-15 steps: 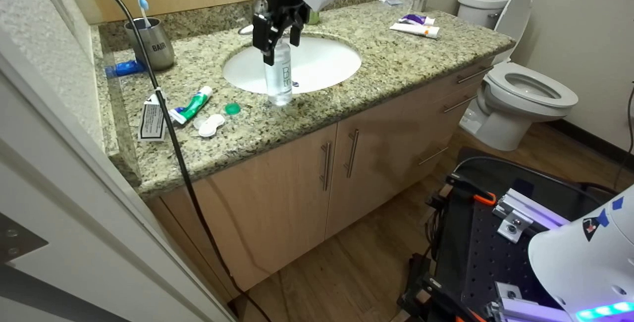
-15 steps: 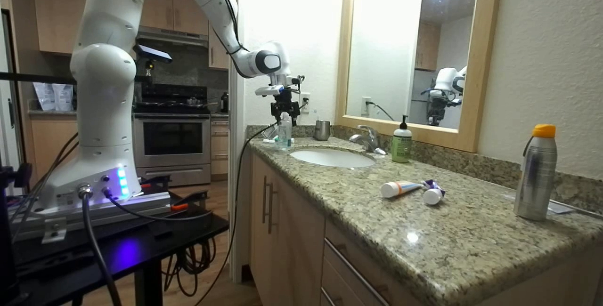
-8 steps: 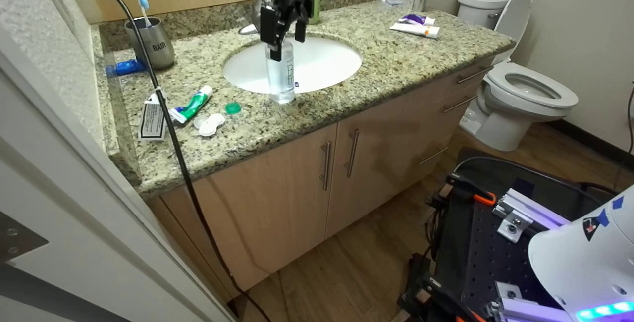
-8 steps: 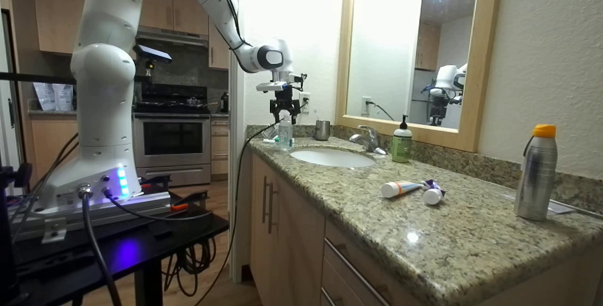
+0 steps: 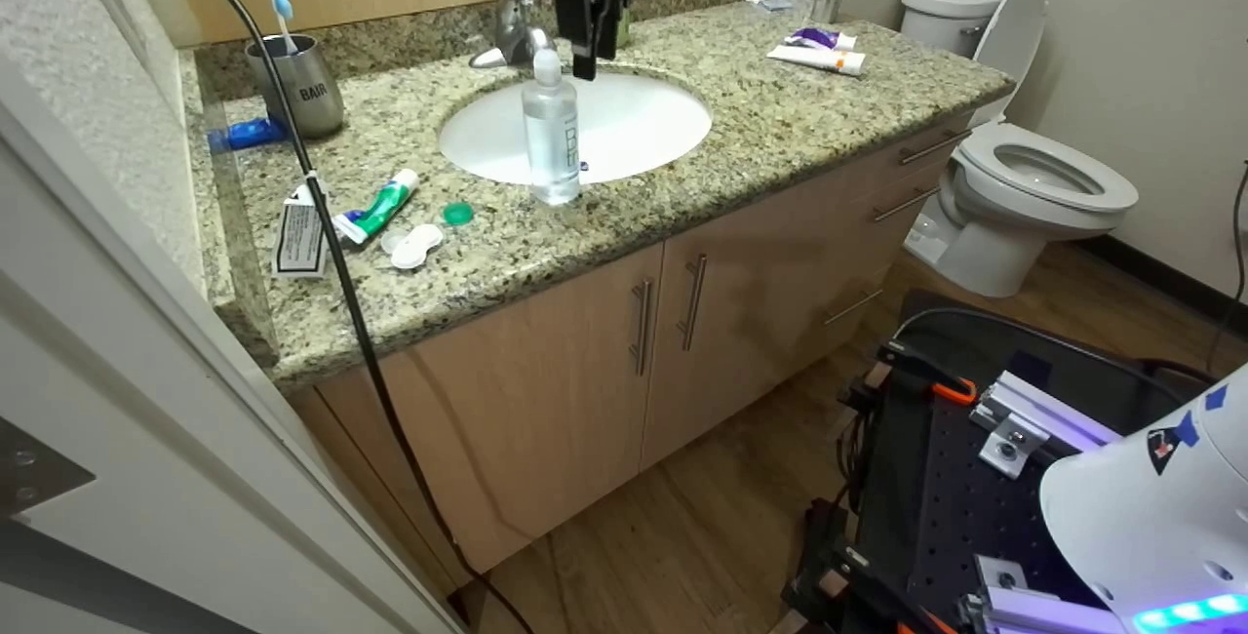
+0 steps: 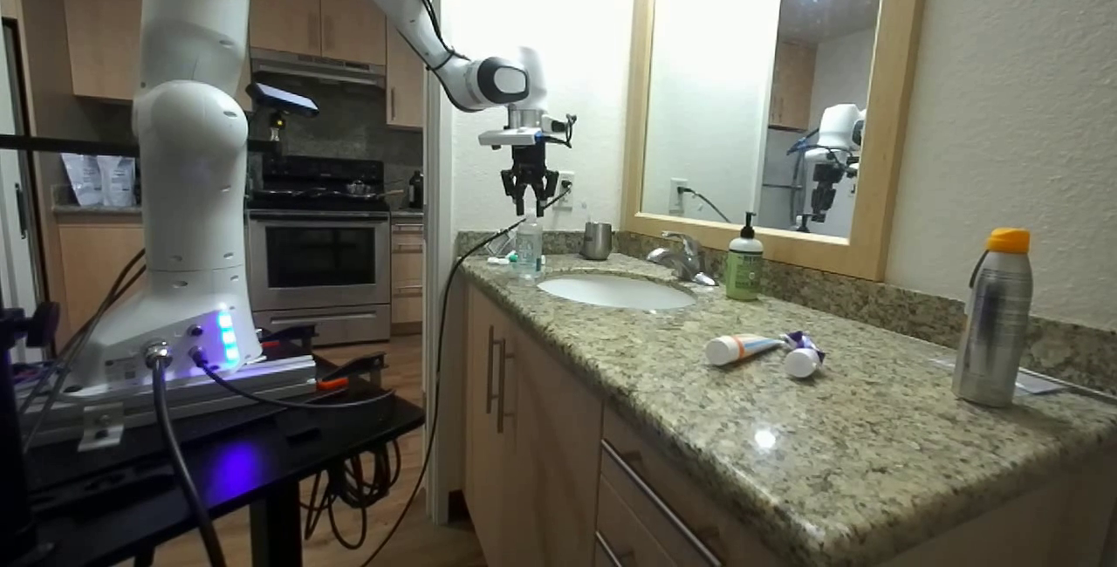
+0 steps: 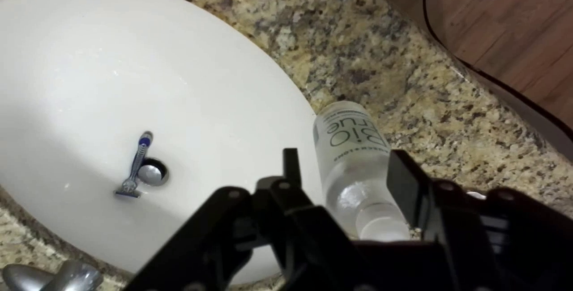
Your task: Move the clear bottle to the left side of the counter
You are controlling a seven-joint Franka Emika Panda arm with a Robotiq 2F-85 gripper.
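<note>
White arm (image 6: pixel 196 126) arched outward, wrist (image 6: pixel 531 83) bent downward, black pincer (image 6: pixel 530 208) pointing down, fingers (image 7: pixel 407 188) apart

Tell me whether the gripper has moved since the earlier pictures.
Yes, upward: in an exterior view, the gripper now stands higher against the wall outlet.

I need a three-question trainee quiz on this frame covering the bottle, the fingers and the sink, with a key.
1. How is the clear bottle set on the counter? A) on its side; B) upright; C) upside down.
2. True or false: the fingers are shut on the clear bottle.
3. In the wrist view, what lies by the drain in the sink?

Key: 1. B. 2. False, they are open. 3. A razor.
</note>
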